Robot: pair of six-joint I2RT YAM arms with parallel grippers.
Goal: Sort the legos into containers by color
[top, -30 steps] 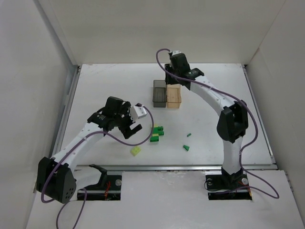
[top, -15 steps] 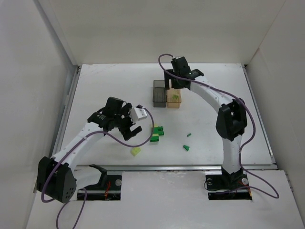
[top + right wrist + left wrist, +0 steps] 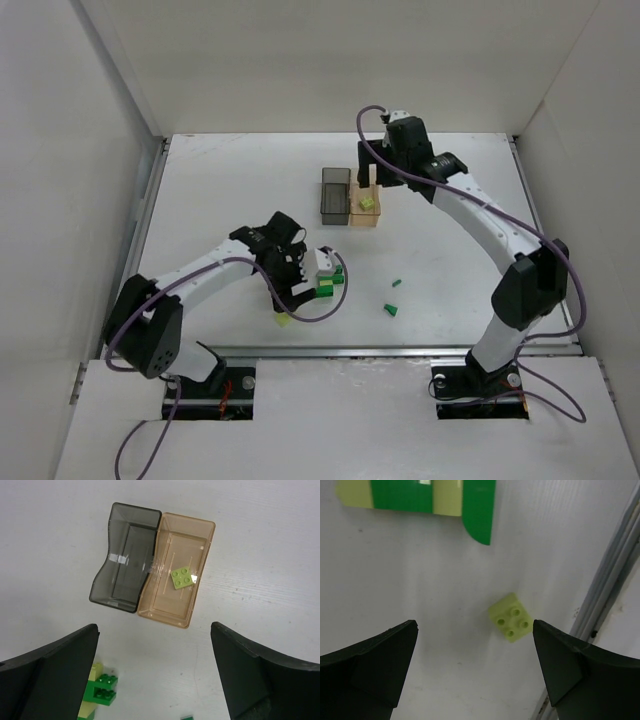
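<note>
Left wrist view: left gripper (image 3: 474, 626), jaws spread and empty, hovers above a loose pale brick (image 3: 510, 623) by the table's near edge. Right gripper (image 3: 154, 626), jaws released, stands over the orange-tan container (image 3: 190, 519), which contains a sorted pale brick (image 3: 182, 577). Next move, likely: centre, descend, close.

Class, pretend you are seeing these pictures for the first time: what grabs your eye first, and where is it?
One pale yellow-green brick lies alone inside the orange-tan container, while the dark grey container joined to it holds nothing. Closer to the robot, the left tool hangs open above another lone pale brick, beside a cluster of green and pale bricks.
</note>
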